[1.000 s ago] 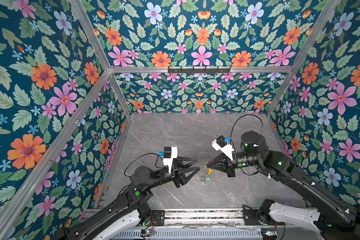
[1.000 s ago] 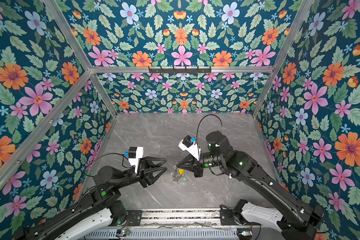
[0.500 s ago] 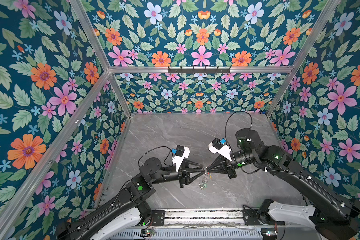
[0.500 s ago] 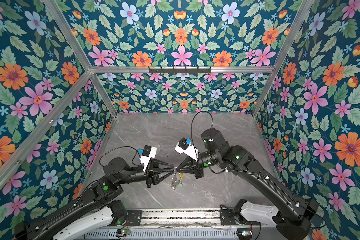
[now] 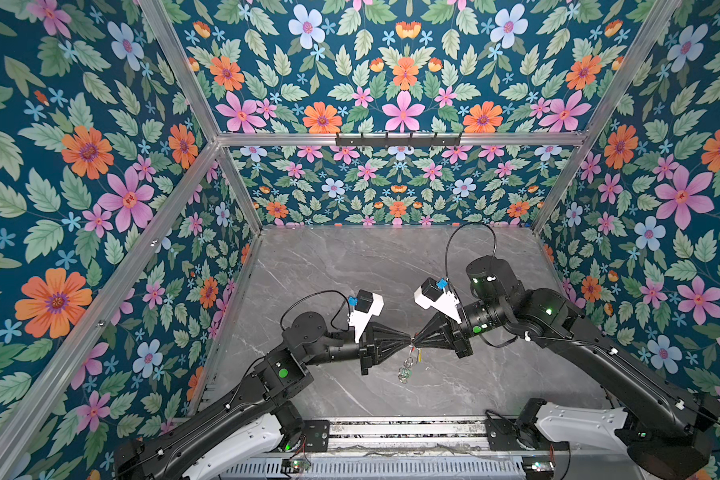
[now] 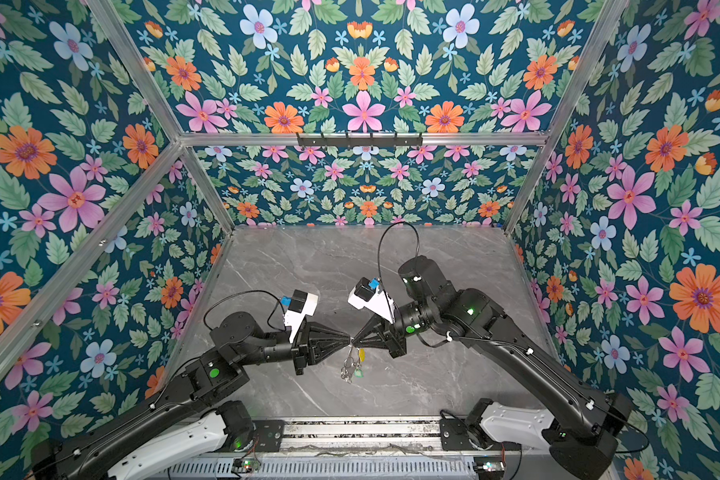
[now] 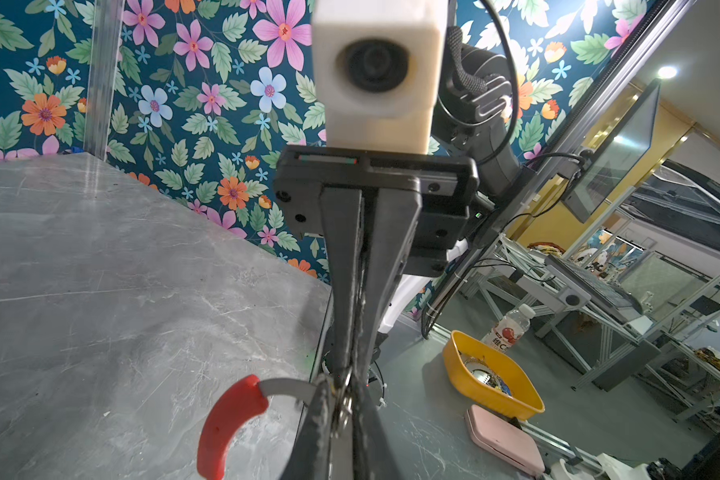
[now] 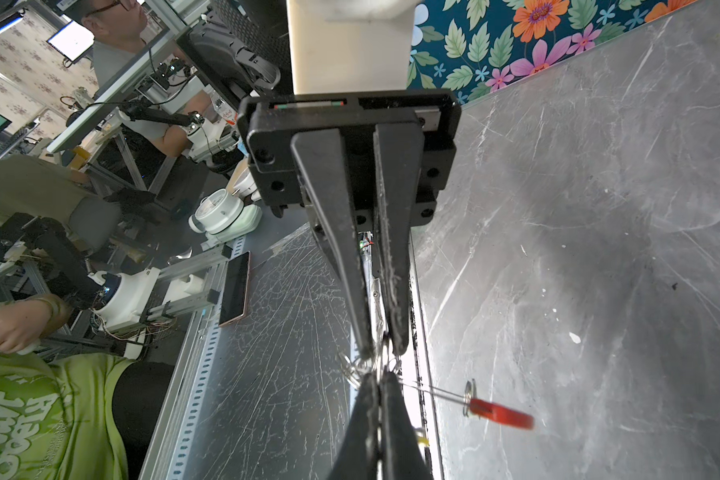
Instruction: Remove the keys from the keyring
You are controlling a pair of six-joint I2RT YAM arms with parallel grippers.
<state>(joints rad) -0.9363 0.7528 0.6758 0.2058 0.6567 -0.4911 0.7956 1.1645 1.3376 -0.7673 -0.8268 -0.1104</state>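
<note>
left fingers [image 8: 337, 232] pinch keyring [image 7: 225, 419] loop | right fingers [image 8: 400, 436] clamp keyring rim | keys [image 6: 350, 369] hang below

The desk [image 5: 350, 266] is a grey slab veined in white, spreading beneath the left tool [image 5: 406, 341] and the right tool [image 5: 417, 340]. Small white specks [image 8: 574, 337] dot it near the right tool.

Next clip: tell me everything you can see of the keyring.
The keyring is a flat grey metal ring with a red sleeve on one arc and small wire loops at its rim. It is held above the table, pinched by the left hand and right hand tip to tip; keys dangle below.
</note>
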